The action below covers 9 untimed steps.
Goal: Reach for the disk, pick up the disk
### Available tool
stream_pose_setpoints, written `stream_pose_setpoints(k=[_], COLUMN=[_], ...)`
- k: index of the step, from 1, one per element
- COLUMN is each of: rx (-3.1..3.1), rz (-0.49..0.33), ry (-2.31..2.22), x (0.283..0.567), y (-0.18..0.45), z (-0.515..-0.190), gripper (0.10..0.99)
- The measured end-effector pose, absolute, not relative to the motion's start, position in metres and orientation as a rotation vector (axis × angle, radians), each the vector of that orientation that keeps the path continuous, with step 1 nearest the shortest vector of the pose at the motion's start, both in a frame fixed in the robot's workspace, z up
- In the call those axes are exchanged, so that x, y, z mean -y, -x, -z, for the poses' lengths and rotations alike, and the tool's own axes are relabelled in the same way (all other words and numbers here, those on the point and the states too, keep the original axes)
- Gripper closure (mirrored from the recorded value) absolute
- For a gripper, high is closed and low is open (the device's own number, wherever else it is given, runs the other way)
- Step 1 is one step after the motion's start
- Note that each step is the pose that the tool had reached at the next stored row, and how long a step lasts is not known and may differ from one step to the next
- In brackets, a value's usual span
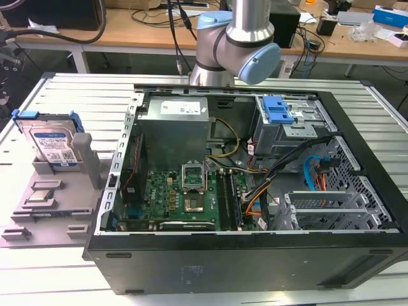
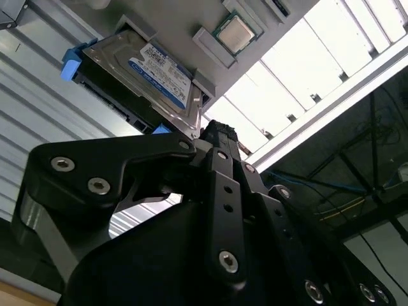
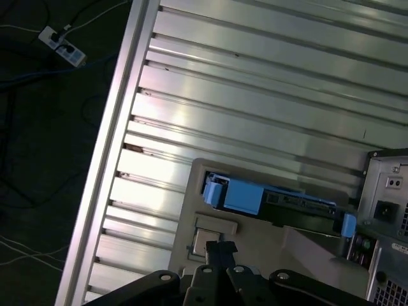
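My tool [image 2: 217, 131] hangs apart from the disk [image 2: 159, 76]; whether it is open or closed, I cannot tell. I think an askew approach may knock the disk from its grey holder [image 1: 86, 159].

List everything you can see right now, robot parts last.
table: one, silver, slatted, under everything
holder: one, grey, on the table, exterior view's left
disk: one, silver with blue bracket, standing in the holder
chip: one, silver, flat on the holder
computer case: one, black, open, on the table
motherboard: one, green, inside the case
arm: one, silver and blue, behind the case
gripper: one, black, apart from the disk
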State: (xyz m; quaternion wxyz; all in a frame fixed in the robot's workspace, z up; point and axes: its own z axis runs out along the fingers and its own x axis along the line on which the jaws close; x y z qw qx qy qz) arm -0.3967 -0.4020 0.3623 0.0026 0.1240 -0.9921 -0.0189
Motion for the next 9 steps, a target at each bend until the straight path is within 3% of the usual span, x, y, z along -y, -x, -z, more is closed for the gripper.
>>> stream_pose_setpoints(k=[9], rx=[3.093], rz=[0.059], ry=[-0.509], x=[0.402], y=[0.3967], z=[-0.3623], gripper=[0.98])
